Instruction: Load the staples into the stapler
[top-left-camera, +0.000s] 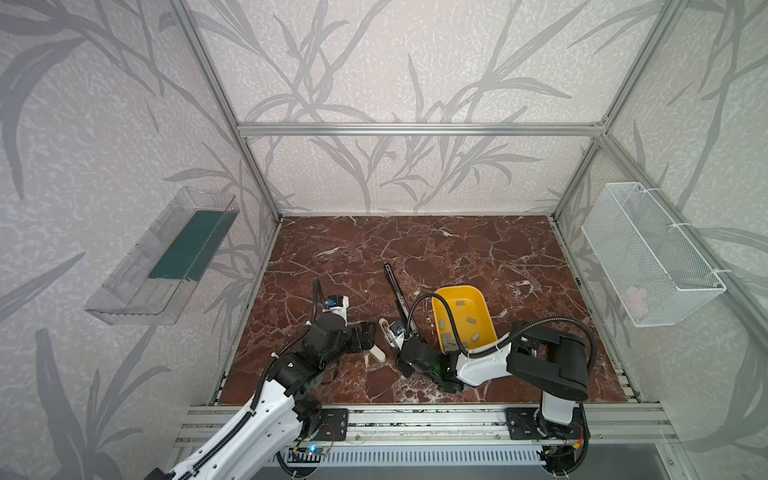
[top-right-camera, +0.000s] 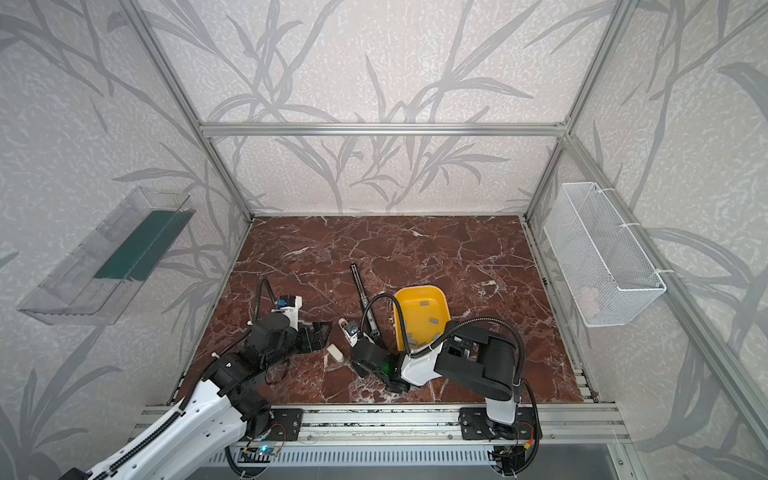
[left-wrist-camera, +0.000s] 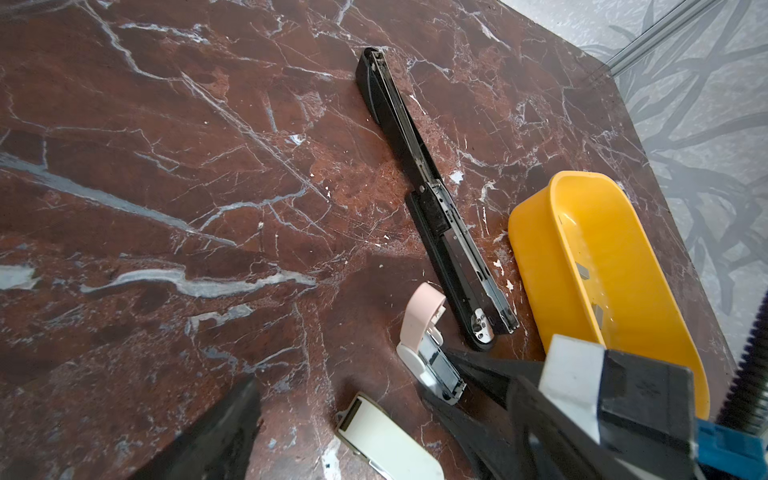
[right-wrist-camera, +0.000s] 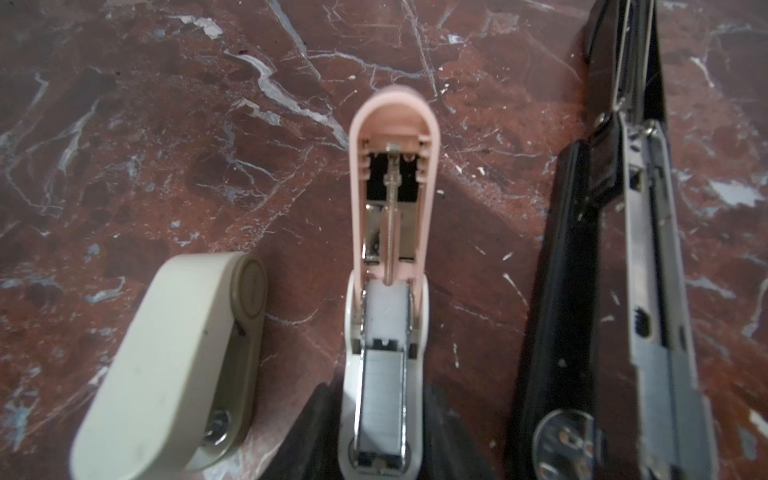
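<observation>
Lying open, pink stapler (right-wrist-camera: 390, 199), grey staples (right-wrist-camera: 380, 399) inside

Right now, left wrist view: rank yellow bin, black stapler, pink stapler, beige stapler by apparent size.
1. yellow bin: most area, though partly hidden.
2. black stapler: longest, but thin.
3. pink stapler and beige stapler: unranked; they look alike, and the beige one is cut off by the frame edge.

Soft light is casting faint shadows; edges are warping; close up, the cream stapler (right-wrist-camera: 166, 365) is blurring.
</observation>
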